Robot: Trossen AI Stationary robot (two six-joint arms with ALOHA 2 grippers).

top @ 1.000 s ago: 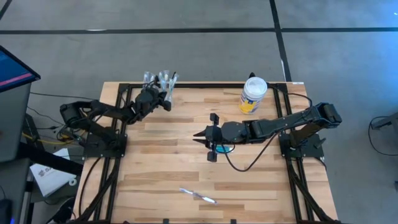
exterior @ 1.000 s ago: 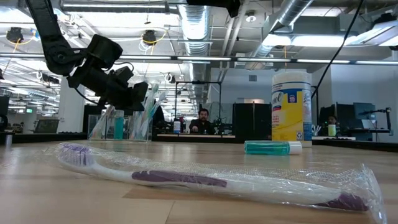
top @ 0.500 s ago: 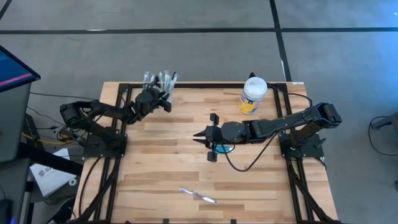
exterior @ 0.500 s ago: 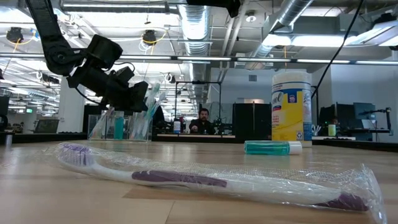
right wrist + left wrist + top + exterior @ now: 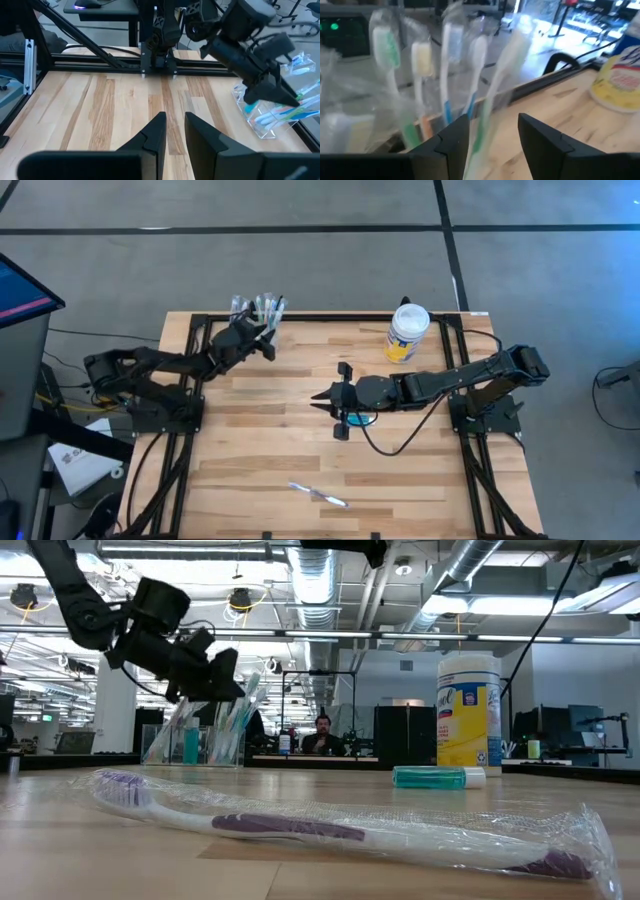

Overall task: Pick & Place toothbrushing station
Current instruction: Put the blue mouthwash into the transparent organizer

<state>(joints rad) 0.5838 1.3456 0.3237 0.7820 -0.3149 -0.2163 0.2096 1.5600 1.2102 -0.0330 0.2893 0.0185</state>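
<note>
Wood-plank table: left gripper fingers apart beside wrapped toothbrushes in clear cup; right gripper apparently narrowly parted, empty.

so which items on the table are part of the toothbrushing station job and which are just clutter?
Job:
- clear holder of toothbrushes at the far left edge, with the left gripper open beside it
- teal tube under the right gripper
- wrapped purple toothbrush near the front edge

Lying about:
- white-lidded wipes canister with yellow label, far right
</note>
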